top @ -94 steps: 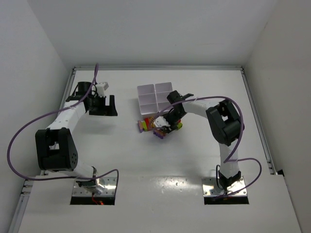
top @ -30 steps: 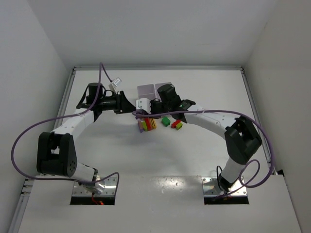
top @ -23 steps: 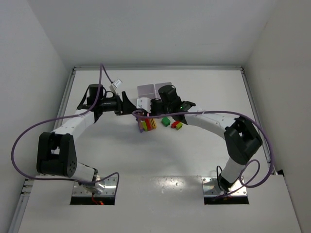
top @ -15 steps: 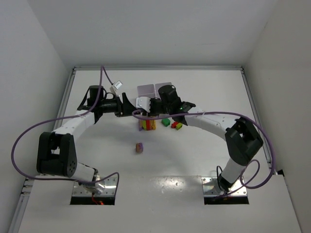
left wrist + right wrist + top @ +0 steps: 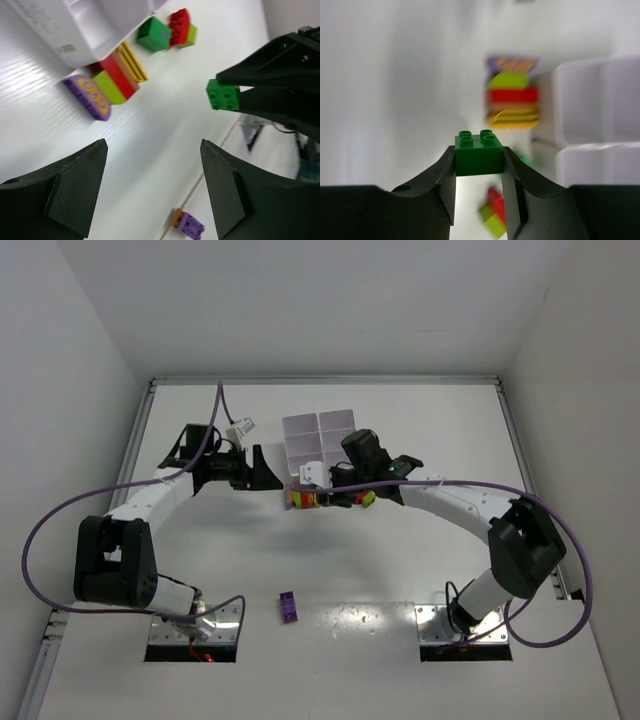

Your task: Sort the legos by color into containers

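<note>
Legos (image 5: 303, 499) just before containers (image 5: 319, 436)

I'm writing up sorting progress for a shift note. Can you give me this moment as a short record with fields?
right gripper: shut on green brick, near the containers
left gripper: open, empty
stacked bricks: purple, lime, red, yellow, beside the containers' corner
loose green brick: lying next to red-lime piece
stray purple brick: alone, far from the other bricks
compartments in view: no bricks seen inside
</note>
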